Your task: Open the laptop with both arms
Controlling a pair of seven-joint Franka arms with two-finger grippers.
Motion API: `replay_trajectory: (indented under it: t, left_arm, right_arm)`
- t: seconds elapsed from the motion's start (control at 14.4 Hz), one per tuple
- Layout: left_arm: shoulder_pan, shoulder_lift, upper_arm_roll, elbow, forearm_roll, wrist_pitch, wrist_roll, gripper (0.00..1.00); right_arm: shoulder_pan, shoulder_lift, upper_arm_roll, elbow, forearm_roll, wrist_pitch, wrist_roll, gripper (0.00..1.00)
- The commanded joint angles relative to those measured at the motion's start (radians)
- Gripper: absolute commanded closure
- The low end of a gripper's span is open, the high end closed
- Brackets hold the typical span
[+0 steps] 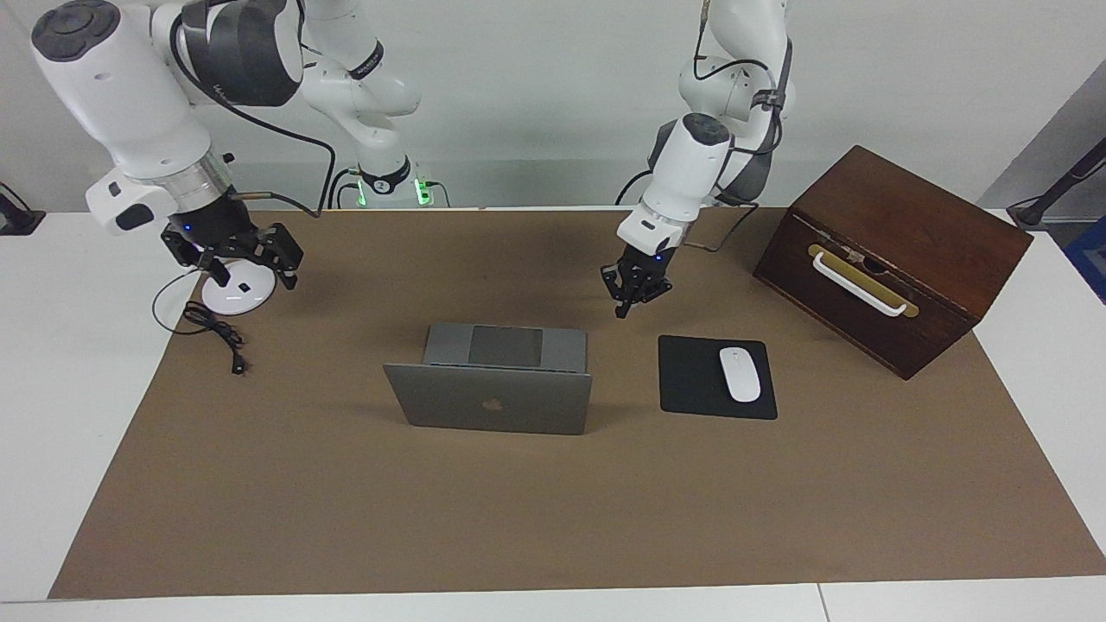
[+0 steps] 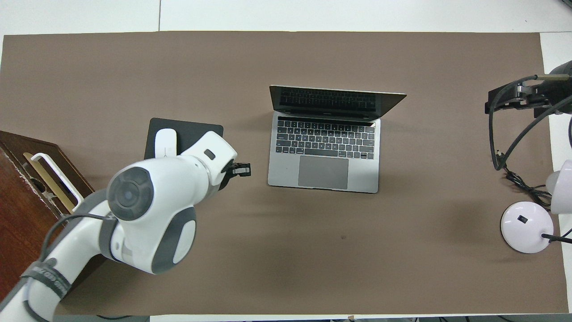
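Laptop [image 1: 490, 406] is standing open mid-bench, lid raised, so my job is looking finished; my left pincer [image 1: 633, 294], shut and empty, is hovering beside it while my right pincer [image 1: 232, 259] is waiting.

Robot lab, two arms [image 1: 164, 104], papered table [image 1: 553, 518]

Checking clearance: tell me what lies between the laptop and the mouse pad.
Only bare brown mat between laptop and mouse pad, seen in both views; the left gripper hangs above that gap.

White jointed arms [image 1: 130, 112] — dark grey joint covers, black cables, black fingers [image 1: 624, 304].
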Motion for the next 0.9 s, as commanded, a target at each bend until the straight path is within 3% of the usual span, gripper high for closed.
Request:
replay_trajectory:
  t: [0.0, 0.42, 0.49, 0.56, 0.62, 0.83]
  left_arm:
    - [0.107, 0.002, -0.006, 0.170, 0.011, -0.262, 0.105, 1.00]
    - [0.307, -0.100, -0.006, 0.294, 0.125, -0.592, 0.314, 1.00]
    - [0.335, -0.114, -0.006, 0.299, 0.130, -0.624, 0.335, 0.68]
    - [0.358, -0.132, -0.005, 0.301, 0.131, -0.645, 0.342, 0.30]
    - [0.381, -0.148, -0.006, 0.307, 0.154, -0.666, 0.346, 0.00]
    - [0.414, -0.154, 0.006, 0.340, 0.202, -0.735, 0.414, 0.00]
  right_arm:
    - [0.034, -0.035, 0.006, -0.037, 0.013, 0.023, 0.067, 0.00]
    - [0.058, -0.046, 0.006, -0.037, 0.011, 0.026, 0.074, 0.00]
    - [0.058, -0.048, 0.004, -0.037, 0.005, 0.025, 0.051, 0.00]
    - [0.058, -0.048, 0.004, -0.037, -0.006, 0.025, 0.017, 0.00]
    - [0.057, -0.049, 0.004, -0.039, -0.010, 0.026, -0.015, 0.00]
    - [0.049, -0.049, 0.004, -0.042, -0.030, 0.026, -0.064, 0.00]
